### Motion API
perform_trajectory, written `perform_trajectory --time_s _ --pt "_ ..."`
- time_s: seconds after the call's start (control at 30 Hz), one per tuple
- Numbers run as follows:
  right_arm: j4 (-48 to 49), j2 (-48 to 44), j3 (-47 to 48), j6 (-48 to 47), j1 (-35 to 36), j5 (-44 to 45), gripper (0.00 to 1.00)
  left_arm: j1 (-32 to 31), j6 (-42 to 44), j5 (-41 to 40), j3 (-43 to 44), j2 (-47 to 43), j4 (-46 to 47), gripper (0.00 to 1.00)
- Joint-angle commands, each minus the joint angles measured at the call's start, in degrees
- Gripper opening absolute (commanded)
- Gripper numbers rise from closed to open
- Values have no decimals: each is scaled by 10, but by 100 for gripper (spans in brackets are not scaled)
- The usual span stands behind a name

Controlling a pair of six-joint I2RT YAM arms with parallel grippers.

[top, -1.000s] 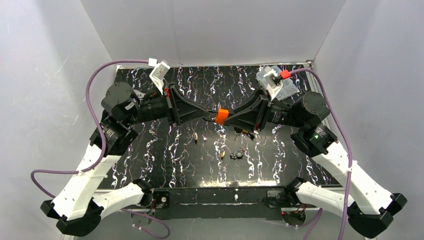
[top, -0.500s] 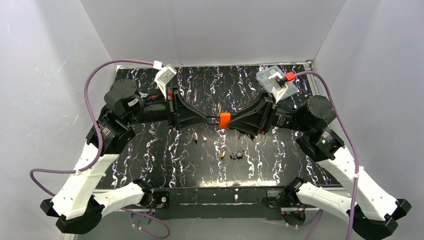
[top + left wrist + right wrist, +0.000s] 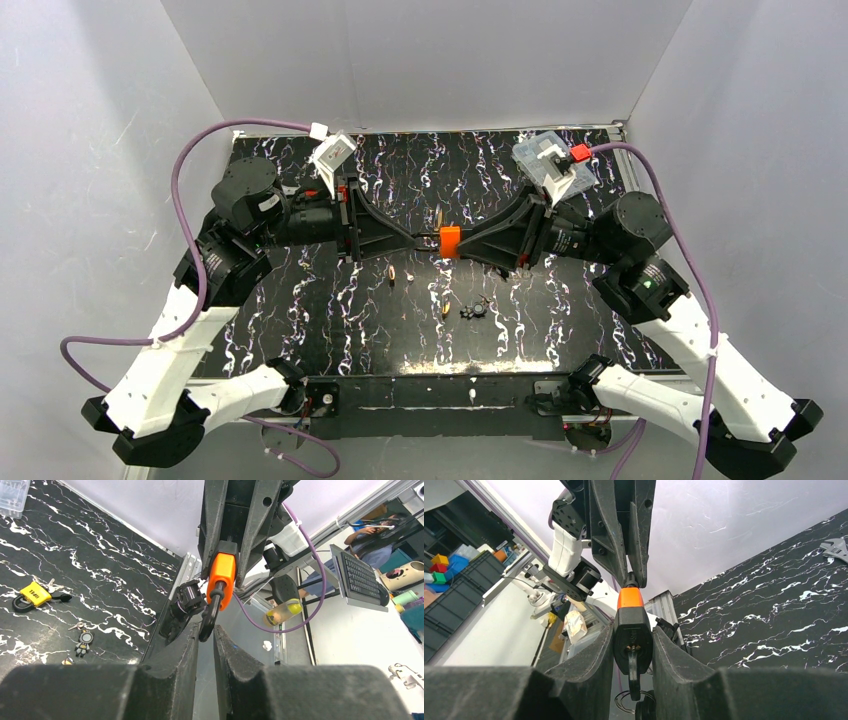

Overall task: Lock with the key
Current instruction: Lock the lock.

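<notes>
A padlock with an orange and black body (image 3: 449, 241) hangs in the air between my two grippers over the table's middle. My right gripper (image 3: 464, 243) is shut on the lock's black body (image 3: 632, 630). A key (image 3: 633, 672) sticks out of the keyhole towards the right wrist camera, its ring (image 3: 626, 700) hanging below. My left gripper (image 3: 426, 240) is shut on the lock's dark shackle (image 3: 206, 627), just below the orange part (image 3: 221, 575). A second, yellow padlock (image 3: 30, 596) lies on the table.
A clear plastic box (image 3: 555, 165) stands at the back right. A wrench (image 3: 835, 547) lies on the black marbled table (image 3: 340, 300). A small figure keychain (image 3: 474, 310) and small brass bits (image 3: 445, 308) (image 3: 392, 275) lie in front of the grippers.
Over the last second both wrists rolled and the held lock shifted slightly right and down, levelling out. Over the last half second almost nothing moved.
</notes>
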Motion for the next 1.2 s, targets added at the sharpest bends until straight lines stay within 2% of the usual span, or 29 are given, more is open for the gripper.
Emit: perform_trajectory --time_s 0.0,0.1,0.23,1.17 --pt "44 -3 6 10 3 2 1 -1 2 12 2 0 8 16" --pt "48 -1 5 15 4 3 1 -1 2 8 1 2 9 11" --pt "48 0 4 16 5 7 1 -1 4 6 0 4 8 0" --pt "23 38 10 -3 48 30 1 -54 21 -41 15 41 18 0"
